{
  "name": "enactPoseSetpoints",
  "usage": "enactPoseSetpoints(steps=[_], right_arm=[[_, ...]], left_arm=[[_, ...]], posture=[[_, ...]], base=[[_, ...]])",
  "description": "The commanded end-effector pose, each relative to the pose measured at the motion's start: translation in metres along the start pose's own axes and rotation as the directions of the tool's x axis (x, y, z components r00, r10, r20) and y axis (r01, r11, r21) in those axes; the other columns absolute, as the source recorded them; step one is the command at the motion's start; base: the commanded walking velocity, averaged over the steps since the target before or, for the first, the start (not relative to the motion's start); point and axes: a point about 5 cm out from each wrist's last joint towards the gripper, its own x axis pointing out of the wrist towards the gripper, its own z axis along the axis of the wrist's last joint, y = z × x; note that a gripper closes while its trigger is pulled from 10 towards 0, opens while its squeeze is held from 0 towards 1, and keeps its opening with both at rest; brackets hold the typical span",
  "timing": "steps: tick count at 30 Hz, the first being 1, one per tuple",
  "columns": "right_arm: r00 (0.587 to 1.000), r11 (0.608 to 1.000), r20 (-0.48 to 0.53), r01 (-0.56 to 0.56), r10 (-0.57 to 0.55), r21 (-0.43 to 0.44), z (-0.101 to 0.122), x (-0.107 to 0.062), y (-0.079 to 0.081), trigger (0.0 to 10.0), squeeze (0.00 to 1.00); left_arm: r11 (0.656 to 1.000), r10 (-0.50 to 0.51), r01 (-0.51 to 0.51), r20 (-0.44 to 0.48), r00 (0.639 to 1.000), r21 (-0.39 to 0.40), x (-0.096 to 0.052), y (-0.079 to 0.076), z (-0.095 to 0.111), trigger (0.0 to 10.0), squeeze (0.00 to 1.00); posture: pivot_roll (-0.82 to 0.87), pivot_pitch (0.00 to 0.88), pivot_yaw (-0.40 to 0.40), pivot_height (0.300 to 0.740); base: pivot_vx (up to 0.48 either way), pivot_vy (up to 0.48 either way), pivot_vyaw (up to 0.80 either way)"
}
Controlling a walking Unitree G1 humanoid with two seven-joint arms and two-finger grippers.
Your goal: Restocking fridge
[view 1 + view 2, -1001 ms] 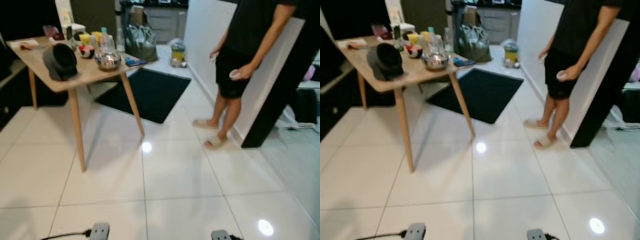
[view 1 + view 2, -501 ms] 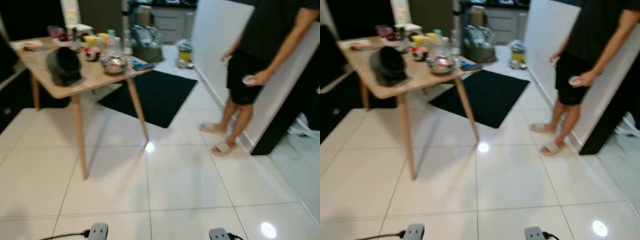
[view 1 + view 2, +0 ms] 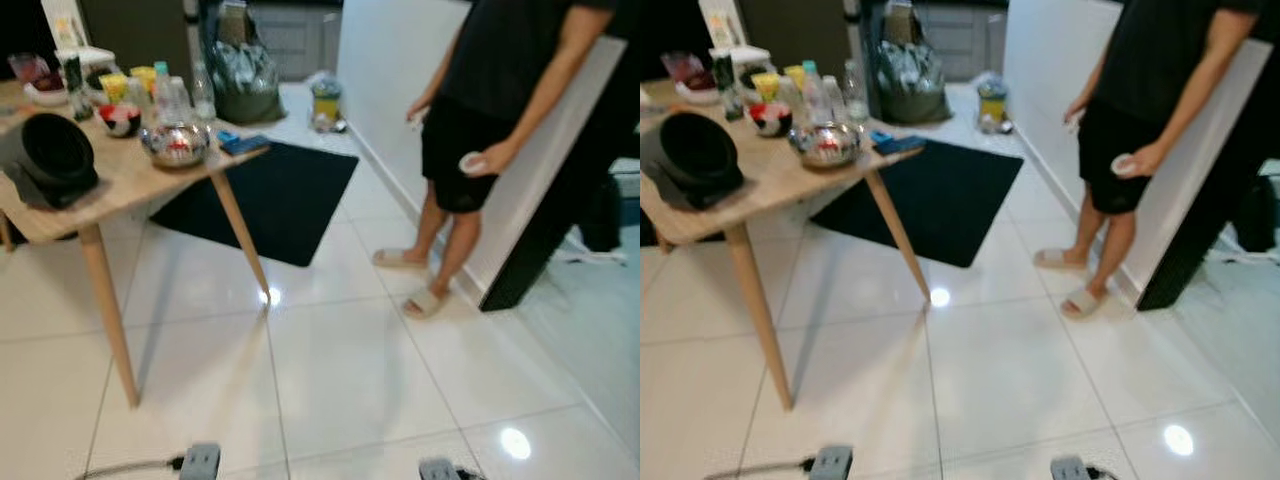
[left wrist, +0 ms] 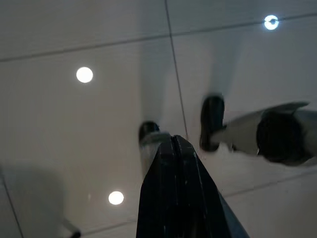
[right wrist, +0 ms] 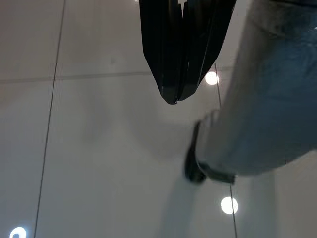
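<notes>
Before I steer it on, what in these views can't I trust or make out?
- Items on the wooden table: head views blurred; bottles and bowl show, labels and contents unreadable.
- Table's far left side: cut off by the frame edge.
- Person's upper body: cut off by the top edge; the small thing in the hand is too blurred to identify.
- Left gripper and right gripper: fingers together over bare floor tiles.

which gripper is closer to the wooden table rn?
Left. The left gripper hangs low on the wooden table's side; the right gripper hangs on the far side, toward the person.
</notes>
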Motion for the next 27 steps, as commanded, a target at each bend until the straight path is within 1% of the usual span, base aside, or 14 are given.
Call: enactPoseSetpoints(steps=[1, 4, 6, 15, 27], right_arm=[[1.000, 1.000, 0.004, 0.009, -0.009, -0.007, 0.0009, -0.0003, -0.0031, 10.0, 0.00], [1.000, 1.000, 0.003, 0.009, -0.009, -0.010, 0.0008, -0.0004, -0.0035, 10.0, 0.00], [1.000, 1.000, 0.002, 0.009, -0.009, -0.015, 0.0008, -0.0004, -0.0036, 10.0, 0.00], [1.000, 1.000, 0.001, 0.008, -0.008, -0.005, 0.0000, -0.0003, -0.0029, 10.0, 0.00], [1.000, 1.000, 0.003, 0.012, -0.012, 0.002, 0.0003, -0.0004, -0.0036, 10.0, 0.00]], left_arm=[[1.000, -0.004, 0.004, -0.012, 1.000, 0.000, 0.0003, -0.0018, -0.0020, 10.0, 0.00], [1.000, -0.004, 0.004, -0.012, 1.000, -0.001, 0.0004, -0.0019, -0.0021, 10.0, 0.00], [1.000, -0.003, 0.003, -0.012, 1.000, -0.001, 0.0003, -0.0018, -0.0020, 10.0, 0.00], [1.000, -0.005, 0.005, -0.013, 1.000, 0.000, 0.0002, -0.0016, -0.0022, 10.0, 0.00], [1.000, -0.005, 0.005, -0.012, 1.000, 0.001, 0.0005, -0.0018, -0.0011, 10.0, 0.00]], posture=[[0.04, 0.000, -0.033, 0.740], [0.04, 0.000, -0.032, 0.740], [0.04, 0.000, -0.032, 0.740], [0.03, 0.000, -0.027, 0.740], [0.03, 0.000, -0.025, 0.740]], base=[[0.319, 0.000, 0.00], [0.316, 0.000, 0.00], [0.315, 0.000, -0.47], [0.309, 0.000, -0.76], [0.298, 0.000, 0.00]])
